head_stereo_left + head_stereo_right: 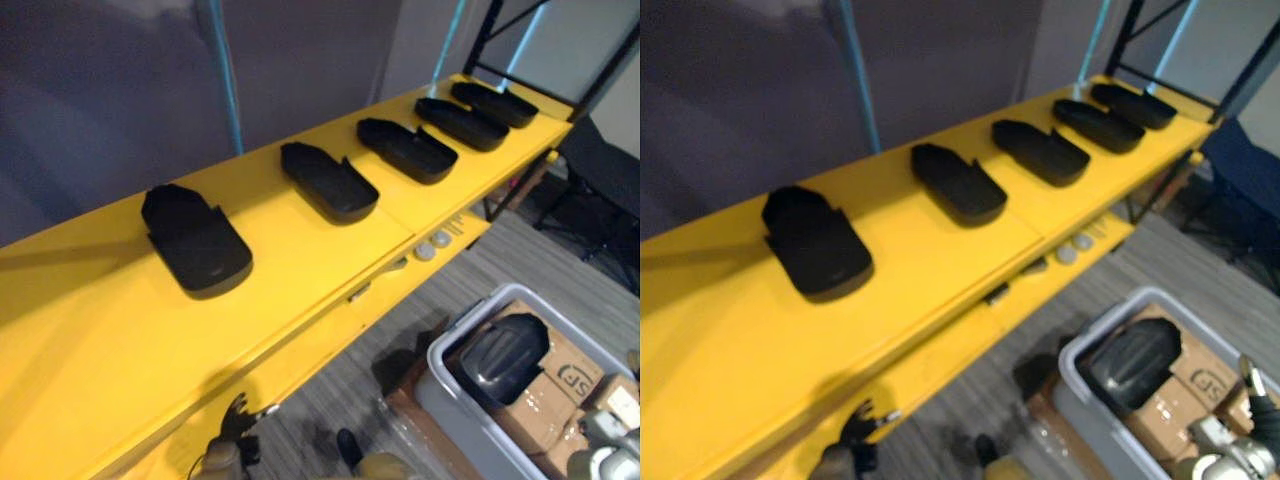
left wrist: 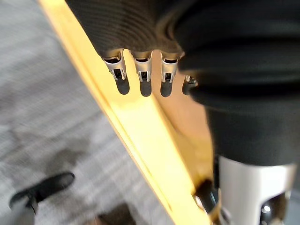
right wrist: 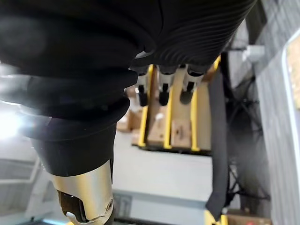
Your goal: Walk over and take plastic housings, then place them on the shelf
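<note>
Hanging at bottom, left hand (image 2: 145, 70) and right hand (image 3: 164, 89) are pinching nothing, fingers (image 2: 166, 79) relaxed; five housings (image 1: 196, 243) are lying along the yellow shelf (image 1: 100, 330), another housing (image 1: 500, 358) sitting in the lower-right bin (image 1: 450, 400).

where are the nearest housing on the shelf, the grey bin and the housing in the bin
nearest housing (image 1: 200, 245): left eye view, middle of its top face
grey bin (image 1: 450, 415): left eye view, its near outer wall
housing in the bin (image 1: 500, 358): left eye view, centre of its glossy shell
</note>
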Available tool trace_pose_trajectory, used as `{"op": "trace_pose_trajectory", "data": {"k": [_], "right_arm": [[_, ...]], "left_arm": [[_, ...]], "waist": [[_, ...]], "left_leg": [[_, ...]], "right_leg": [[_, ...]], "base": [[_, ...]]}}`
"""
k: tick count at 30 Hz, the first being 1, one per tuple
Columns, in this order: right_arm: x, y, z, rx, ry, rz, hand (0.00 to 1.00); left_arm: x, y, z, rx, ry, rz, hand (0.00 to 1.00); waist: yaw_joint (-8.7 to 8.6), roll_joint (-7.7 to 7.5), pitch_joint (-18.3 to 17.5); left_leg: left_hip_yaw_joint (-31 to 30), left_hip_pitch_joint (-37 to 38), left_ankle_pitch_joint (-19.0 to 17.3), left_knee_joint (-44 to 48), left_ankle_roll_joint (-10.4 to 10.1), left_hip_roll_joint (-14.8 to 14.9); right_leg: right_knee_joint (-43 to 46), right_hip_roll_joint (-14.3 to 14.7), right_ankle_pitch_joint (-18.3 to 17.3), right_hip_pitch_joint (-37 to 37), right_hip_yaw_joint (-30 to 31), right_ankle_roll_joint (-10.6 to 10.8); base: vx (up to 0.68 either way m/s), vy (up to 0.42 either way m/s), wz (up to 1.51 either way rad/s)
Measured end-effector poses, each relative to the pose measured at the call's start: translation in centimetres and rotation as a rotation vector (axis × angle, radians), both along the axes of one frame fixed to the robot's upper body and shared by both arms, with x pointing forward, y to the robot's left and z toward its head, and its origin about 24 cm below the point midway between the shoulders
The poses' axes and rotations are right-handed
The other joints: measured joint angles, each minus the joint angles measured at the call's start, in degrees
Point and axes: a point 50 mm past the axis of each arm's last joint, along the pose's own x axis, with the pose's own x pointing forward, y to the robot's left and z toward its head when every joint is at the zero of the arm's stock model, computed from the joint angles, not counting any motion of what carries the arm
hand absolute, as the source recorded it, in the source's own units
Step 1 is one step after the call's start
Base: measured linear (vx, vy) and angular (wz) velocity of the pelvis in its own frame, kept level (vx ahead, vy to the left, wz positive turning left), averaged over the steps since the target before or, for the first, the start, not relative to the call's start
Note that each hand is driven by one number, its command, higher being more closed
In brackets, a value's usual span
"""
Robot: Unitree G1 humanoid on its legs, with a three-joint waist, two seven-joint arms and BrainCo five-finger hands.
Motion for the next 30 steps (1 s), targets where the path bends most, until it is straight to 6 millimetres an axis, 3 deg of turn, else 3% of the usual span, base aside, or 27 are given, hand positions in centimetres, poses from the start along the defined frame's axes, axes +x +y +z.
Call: {"op": "trace_pose_trajectory", "data": {"k": [2, 3, 5, 6, 7, 8, 9, 11, 16, 18, 19, 20, 21, 22, 23, 24, 25, 26, 27, 28, 30], "right_arm": [[1.6, 0.7, -0.1, 0.009, -0.032, 0.064, 0.00], [2.1, 1.0, -0.1, 0.010, -0.043, 0.084, 0.00], [4.6, 2.3, 0.1, 0.013, -0.074, 0.196, 0.00], [5.2, 2.5, -0.1, 0.018, -0.066, 0.219, 0.00], [5.9, 2.7, -0.3, 0.025, -0.058, 0.248, 0.00], [6.1, 2.8, -0.2, 0.022, -0.066, 0.258, 0.00], [6.2, 2.9, -0.1, 0.023, -0.070, 0.262, 0.00], [6.7, 3.5, 0.1, 0.021, -0.079, 0.292, 0.00], [6.5, 4.2, 1.9, -0.026, -0.138, 0.326, 0.00], [6.0, 4.5, 1.7, -0.028, -0.123, 0.336, 0.00], [5.9, 4.5, 1.6, -0.026, -0.115, 0.342, 0.00], [6.0, 4.5, 1.9, -0.038, -0.122, 0.347, 0.00], [6.7, 5.2, 2.5, -0.064, -0.140, 0.394, 0.00], [7.0, 5.5, 2.7, -0.073, -0.143, 0.422, 0.00], [7.4, 6.0, 2.7, -0.082, -0.141, 0.460, 0.00], [7.8, 7.0, 2.4, -0.068, -0.136, 0.507, 0.00], [7.9, 7.2, 2.2, -0.053, -0.134, 0.506, 0.00], [8.2, 7.4, 2.1, -0.038, -0.135, 0.508, 0.00], [8.5, 7.5, 2.1, -0.036, -0.129, 0.511, 0.00], [8.4, 7.5, 1.9, -0.039, -0.102, 0.515, 0.00], [8.3, 7.3, 1.4, -0.047, -0.064, 0.499, 0.00]], "left_arm": [[-0.5, 0.0, -0.2, -0.037, 0.006, 0.039, 0.00], [-0.8, 0.1, -0.3, -0.043, 0.014, 0.051, 0.00], [-3.4, 0.3, -1.1, -0.049, 0.064, 0.087, 0.00], [-4.1, 0.4, -1.3, -0.046, 0.080, 0.095, 0.00], [-5.4, 0.7, -1.7, -0.037, 0.112, 0.107, 0.00], [-6.1, 1.1, -1.8, -0.025, 0.130, 0.115, 0.00], [-6.4, 1.4, -1.9, -0.017, 0.137, 0.123, 0.00], [-7.5, 3.3, -2.0, 0.024, 0.163, 0.171, 0.00], [-9.7, 4.6, -2.4, 0.056, 0.226, 0.266, 0.00], [-10.0, 4.6, -2.5, 0.051, 0.230, 0.285, 0.00], [-10.1, 4.6, -2.5, 0.046, 0.228, 0.301, 0.00], [-10.2, 4.3, -2.5, 0.026, 0.223, 0.332, 0.00], [-11.0, 4.0, -2.5, 0.013, 0.219, 0.377, 0.00], [-11.6, 4.1, -2.5, 0.014, 0.228, 0.386, 0.00], [-12.7, 4.4, -2.5, 0.021, 0.248, 0.417, 0.00], [-12.9, 5.2, -2.3, 0.037, 0.242, 0.447, 0.00], [-12.7, 5.7, -2.1, 0.043, 0.227, 0.460, 0.00], [-12.6, 6.0, -2.0, 0.049, 0.218, 0.469, 0.00], [-12.3, 6.4, -1.9, 0.054, 0.211, 0.471, 0.00], [-12.4, 6.2, -2.1, 0.046, 0.222, 0.474, 0.00], [-12.6, 6.8, -2.2, 0.063, 0.233, 0.473, 0.00]], "waist": [[0.55, 0.13, 0.38], [0.90, 0.22, 0.48], [4.36, 0.67, 1.24], [5.41, 1.19, 1.38], [6.49, 2.21, 1.25], [6.79, 3.13, 1.32], [6.96, 2.97, 1.80], [9.52, 1.55, 2.76], [10.12, 0.88, 2.75], [10.72, 0.91, 2.75], [11.67, 0.84, 2.73], [13.03, 1.69, 2.92], [15.25, 1.78, 2.85], [16.18, 1.41, 2.81], [17.47, 1.03, 2.84], [17.17, -1.58, 3.45], [17.31, -2.63, 3.27], [17.35, -3.01, 3.11], [17.68, -3.04, 3.13], [17.93, -0.54, 3.07], [16.63, -0.70, 3.02]], "left_leg": [[-10.85, -1.45, -1.12, 4.51, 2.06, 0.21], [-13.13, -1.88, -1.54, 5.84, 2.80, 0.24], [-27.28, -4.39, -5.92, 13.07, 7.56, -1.20], [-30.71, -4.36, -6.62, 13.22, 8.00, -1.76], [-34.14, -4.11, -7.64, 13.00, 6.87, -1.85], [-34.27, -4.08, -8.40, 12.56, 5.58, -1.84], [-33.96, -3.97, -8.66, 12.37, 5.14, -1.90], [-33.41, -3.10, -8.87, 11.65, 4.77, -2.09], [-33.70, -2.67, -9.23, 11.26, 4.86, -2.52], [-33.62, -2.39, -9.66, 11.68, 4.85, -2.21], [-32.85, -2.10, -9.78, 12.01, 5.04, -1.86], [-30.26, -1.48, -10.00, 12.29, 4.74, -0.90], [-25.72, 1.10, -9.91, 12.32, 4.58, -0.46], [-23.86, 2.46, -9.91, 12.48, 4.58, -0.70], [-22.10, 3.87, -9.91, 13.63, 4.57, -0.96], [-25.73, 0.76, -10.39, 20.50, 4.75, -1.80], [-28.56, 0.08, -11.50, 17.77, 6.30, -3.69], [-30.86, -0.44, -11.22, 13.42, 6.29, -5.00], [-31.96, -1.18, -8.88, 11.66, 6.70, -4.79], [-31.38, -1.66, -8.53, 11.38, 7.05, -2.54], [-32.22, -1.94, -7.91, 11.18, 6.78, -1.30]], "right_leg": [[0.08, 0.88, 0.29, -0.03, 2.62, -0.17], [0.23, 1.09, 0.29, -0.04, 3.59, -0.19], [0.69, 2.27, -0.10, -0.08, 9.83, -0.98], [0.70, 2.99, 0.16, -0.15, 11.04, -1.03], [0.73, 4.00, 0.54, -0.56, 12.07, -0.64], [1.11, 4.49, 0.85, -1.17, 11.77, -0.16], [1.42, 4.41, 1.07, -1.33, 11.57, 0.17], [2.14, 4.21, 1.76, -2.07, 9.38, 0.36], [2.39, 3.70, 2.17, -2.18, 5.85, -0.17], [3.13, 4.34, 2.18, -2.41, 4.95, -0.16], [3.67, 4.65, 1.17, -3.24, 2.75, -1.43], [7.00, 2.62, -2.31, -5.04, -10.39, -8.03], [11.83, -1.30, -3.14, -6.18, -24.91, -12.12], [13.10, -2.89, -1.51, -5.98, -29.12, -12.80], [14.25, -4.47, 0.04, -5.32, -33.22, -12.27], [12.03, -4.71, 0.75, -3.91, -31.08, -11.98], [10.12, -4.69, 1.85, -3.56, -29.89, -11.78], [8.10, -4.35, 1.98, -3.10, -29.50, -11.77], [6.91, -4.00, -0.40, -2.97, -30.91, -8.25], [11.60, -4.42, -3.61, -3.89, -32.45, -7.02], [20.39, -6.94, -5.51, -4.92, -30.79, -7.65]], "base": [[0.08, -0.182, -0.50], [0.02, -0.122, -0.90], [-0.05, 0.049, -1.26], [-0.06, 0.107, -1.21], [-0.05, 0.093, -0.65], [-0.06, 0.114, -0.32], [-0.07, 0.117, -0.07], [-0.08, 0.048, -0.25], [-0.03, 0.010, 0.00], [0.00, -0.019, -0.11], [-0.01, -0.007, -0.60], [0.02, 0.024, -1.49], [0.04, 0.048, -1.75], [0.06, 0.008, -2.03], [0.00, -0.079, -1.41], [-0.15, -0.151, -1.09], [-0.29, -0.201, -0.62], [-0.43, -0.196, -0.61], [-0.34, -0.137, -0.65], [-0.24, -0.047, -0.33], [-0.03, 0.045, 0.08]]}}
